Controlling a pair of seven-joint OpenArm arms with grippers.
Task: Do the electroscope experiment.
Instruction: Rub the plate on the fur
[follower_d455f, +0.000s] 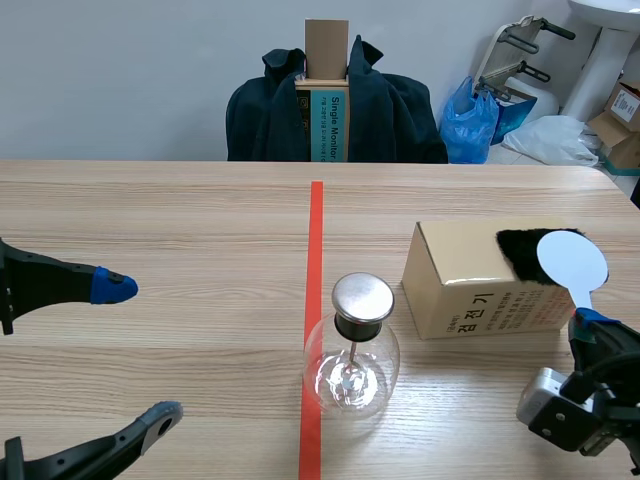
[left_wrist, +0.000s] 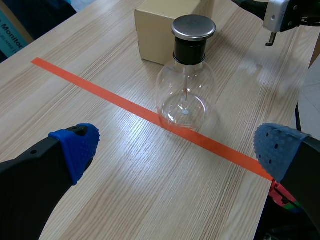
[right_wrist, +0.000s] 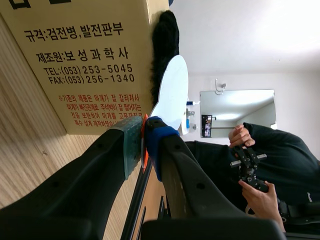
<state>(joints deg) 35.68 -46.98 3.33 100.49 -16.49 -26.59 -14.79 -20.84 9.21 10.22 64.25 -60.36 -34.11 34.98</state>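
Tabletop (follower_d455f: 180, 230): pale wood-grain laminate, with a matte orange-red tape line (follower_d455f: 315, 250) running straight away from the robot.

Flask (follower_d455f: 352, 355): clear round glass bulb, standing upright on the tape line near the tabletop's middle. It has a black collar at the neck, a flat brushed-metal disc cap on top and a thin metal rod hanging inside. The glass is glossy, with bright reflections.

Box (follower_d455f: 480, 275): plain tan cardboard, rectangular, with printed Korean text on its side. It sits just behind and to the right of the flask, apart from it.

Fur (follower_d455f: 520, 255): a black, shaggy patch lying on the box's top at the right end.

Paddle (follower_d455f: 572, 262): a thin, smooth white oval blade, tapering to a narrow neck. The blade is over the fur; whether they touch cannot be told.

Right gripper (right_wrist: 144, 142): low at the right, by the box's end. The fingers are nearly together, clamping the paddle's thin orange-red handle between the dotted pads.

Left gripper (left_wrist: 175, 147): spread wide and holding nothing. Its blue dotted pads (left_wrist: 80, 145) are far apart. It hovers above the bare tabletop on the near left, with the flask ahead of it.
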